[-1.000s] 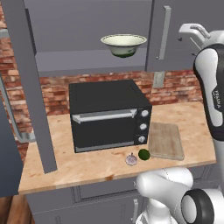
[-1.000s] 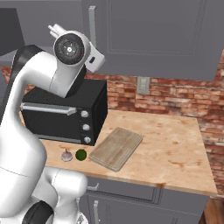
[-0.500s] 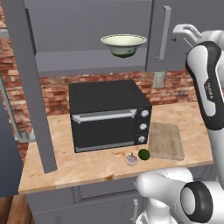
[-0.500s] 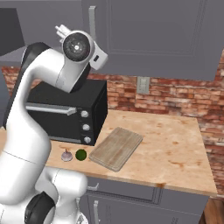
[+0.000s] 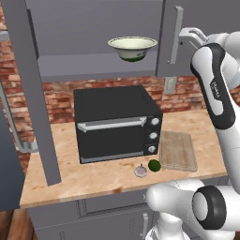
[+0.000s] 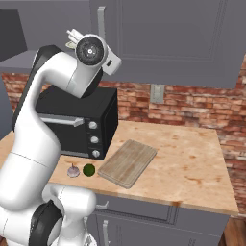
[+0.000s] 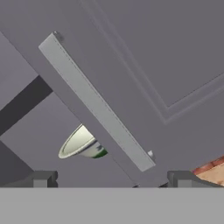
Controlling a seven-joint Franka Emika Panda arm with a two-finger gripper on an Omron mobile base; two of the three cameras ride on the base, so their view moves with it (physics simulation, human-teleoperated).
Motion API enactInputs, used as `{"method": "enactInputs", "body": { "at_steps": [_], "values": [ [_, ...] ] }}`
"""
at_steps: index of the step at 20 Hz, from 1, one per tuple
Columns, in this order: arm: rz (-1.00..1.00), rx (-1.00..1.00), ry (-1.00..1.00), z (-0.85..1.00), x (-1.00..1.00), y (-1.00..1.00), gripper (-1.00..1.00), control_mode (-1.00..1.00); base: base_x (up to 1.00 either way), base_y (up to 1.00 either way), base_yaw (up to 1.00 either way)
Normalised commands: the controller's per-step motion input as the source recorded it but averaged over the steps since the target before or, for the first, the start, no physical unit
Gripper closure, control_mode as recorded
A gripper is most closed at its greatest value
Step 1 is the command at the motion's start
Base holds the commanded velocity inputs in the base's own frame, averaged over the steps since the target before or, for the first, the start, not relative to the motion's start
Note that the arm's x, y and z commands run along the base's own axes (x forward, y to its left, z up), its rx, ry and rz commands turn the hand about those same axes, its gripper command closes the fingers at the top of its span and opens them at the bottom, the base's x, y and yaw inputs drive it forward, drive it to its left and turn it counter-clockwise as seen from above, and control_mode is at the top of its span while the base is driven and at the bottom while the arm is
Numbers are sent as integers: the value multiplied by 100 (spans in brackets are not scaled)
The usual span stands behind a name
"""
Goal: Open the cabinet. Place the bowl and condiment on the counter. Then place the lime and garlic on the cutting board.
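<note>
Left base view: the cabinet (image 5: 93, 28) has its left door (image 5: 28, 93) swung wide open, while the right door (image 5: 187, 37) is shut, its silver bar handle (image 5: 176, 35) upright. The bowl (image 5: 132, 48) sits on the cabinet shelf, above the black oven (image 5: 117, 123). On the tabletop (image 5: 56, 178), the garlic (image 5: 140, 170) and the lime (image 5: 154, 165) lie just beside each other in front of the oven, the lime close to the near left corner of the cutting board (image 5: 177, 150). The arm is raised, with the gripper (image 5: 190, 33) near the right door's handle

Right base view: the garlic (image 6: 72, 170) and lime (image 6: 89, 170) rest on the tabletop (image 6: 192, 163), left of the cutting board (image 6: 128, 163) and in front of the oven (image 6: 79, 127). The wrist is held high before the cabinet (image 6: 168, 38)

Hand view: the jaws stand wide apart and empty, and the gripper (image 7: 113, 180) faces the right door (image 7: 175, 52), whose handle (image 7: 96, 105) runs diagonally across. Part of the bowl (image 7: 81, 143) shows past the door edge
</note>
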Motion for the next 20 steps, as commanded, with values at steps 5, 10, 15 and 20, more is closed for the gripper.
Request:
{"method": "enactInputs", "body": {
  "at_steps": [5, 10, 15, 20],
  "values": [
    [0, -2, 0, -12, 35, 0, -100, -100, 0, 0, 0],
    [1, -1, 0, -11, 39, 0, -100, -100, 0, 0, 0],
    [1, 0, 0, -3, 42, 0, -100, -100, 0, 0, 0],
    [0, 0, 0, -2, 39, 0, -100, -100, 0, 0, 0]
  ]
}}
